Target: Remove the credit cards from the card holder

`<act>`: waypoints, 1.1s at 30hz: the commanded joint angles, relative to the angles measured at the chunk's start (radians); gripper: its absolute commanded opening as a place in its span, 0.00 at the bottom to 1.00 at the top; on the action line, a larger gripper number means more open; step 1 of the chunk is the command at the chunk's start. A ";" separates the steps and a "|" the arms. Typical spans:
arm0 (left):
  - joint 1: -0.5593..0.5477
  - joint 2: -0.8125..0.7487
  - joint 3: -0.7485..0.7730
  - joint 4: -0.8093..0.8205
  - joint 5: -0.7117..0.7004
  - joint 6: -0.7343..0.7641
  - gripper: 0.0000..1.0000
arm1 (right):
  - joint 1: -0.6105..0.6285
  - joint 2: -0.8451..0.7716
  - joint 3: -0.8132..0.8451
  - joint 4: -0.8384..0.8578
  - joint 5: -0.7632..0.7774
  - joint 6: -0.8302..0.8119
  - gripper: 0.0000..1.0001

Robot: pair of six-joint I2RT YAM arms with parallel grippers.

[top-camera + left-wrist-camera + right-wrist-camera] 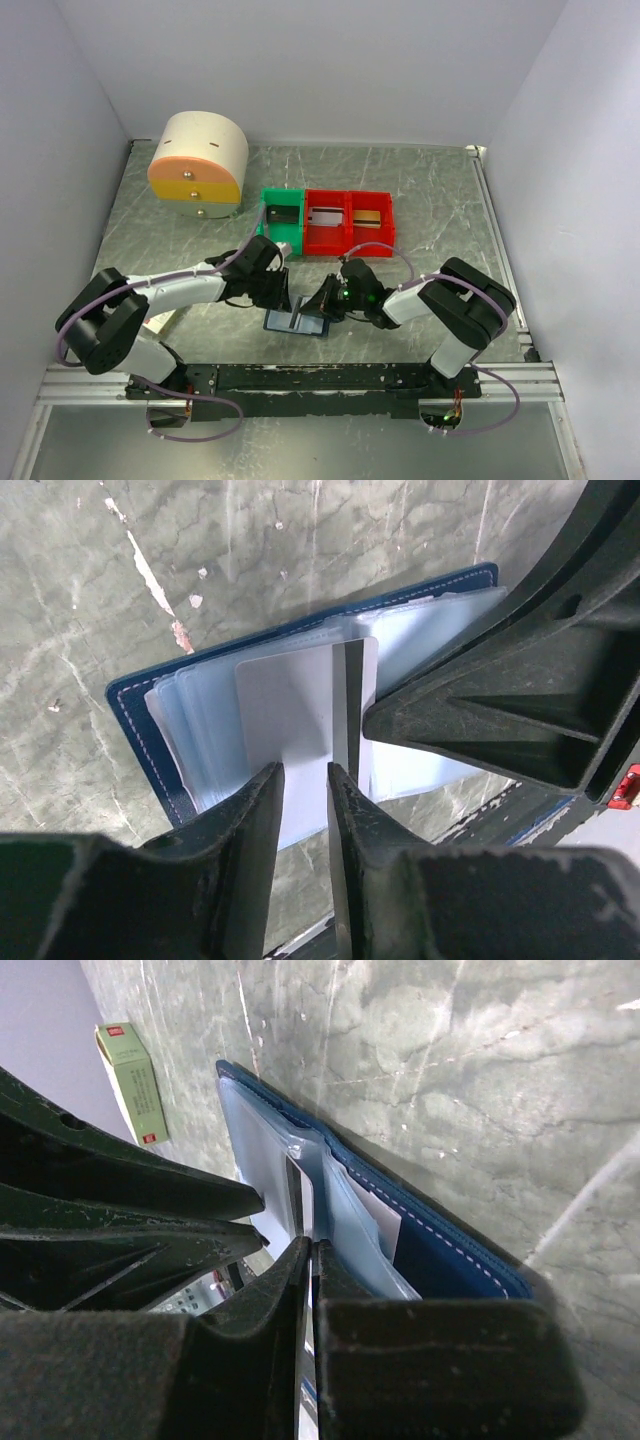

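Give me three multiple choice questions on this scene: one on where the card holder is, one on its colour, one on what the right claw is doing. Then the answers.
1. Where does the card holder lie?
A in a red bin
B on the table, between the left claw and the right claw
C on the drawer unit

2. Its outer cover is:
A dark blue
B red
C cream

3. The right claw is:
A spread wide
B gripping the cream box
C shut on a thin card

Answers:
1 B: the top view shows it open on the table between both arms' tips.
2 A: a stitched blue edge frames the pale sleeves.
3 C: its fingers meet with the card edge-on between them.
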 commanded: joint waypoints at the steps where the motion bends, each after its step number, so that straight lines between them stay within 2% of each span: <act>1: -0.011 0.027 0.016 -0.058 -0.058 0.007 0.35 | -0.010 0.011 -0.024 0.069 -0.005 0.026 0.06; 5: -0.012 0.020 0.007 -0.060 -0.062 0.014 0.34 | -0.012 0.014 -0.021 0.074 -0.005 0.028 0.12; 9: -0.011 0.025 0.013 -0.074 -0.072 0.017 0.33 | -0.011 0.047 -0.033 0.158 -0.023 0.059 0.17; 13: -0.014 0.012 0.007 -0.067 -0.075 0.009 0.32 | 0.007 0.090 -0.026 0.198 -0.022 0.070 0.18; 20: -0.014 -0.001 0.012 -0.083 -0.091 0.006 0.32 | 0.007 0.062 -0.073 0.240 0.020 0.086 0.00; 27: -0.014 -0.008 0.004 -0.081 -0.090 0.002 0.32 | -0.036 -0.026 -0.102 0.143 -0.009 0.023 0.00; 33: -0.015 0.005 0.009 -0.067 -0.055 0.013 0.32 | -0.044 -0.007 -0.069 0.117 -0.051 0.001 0.01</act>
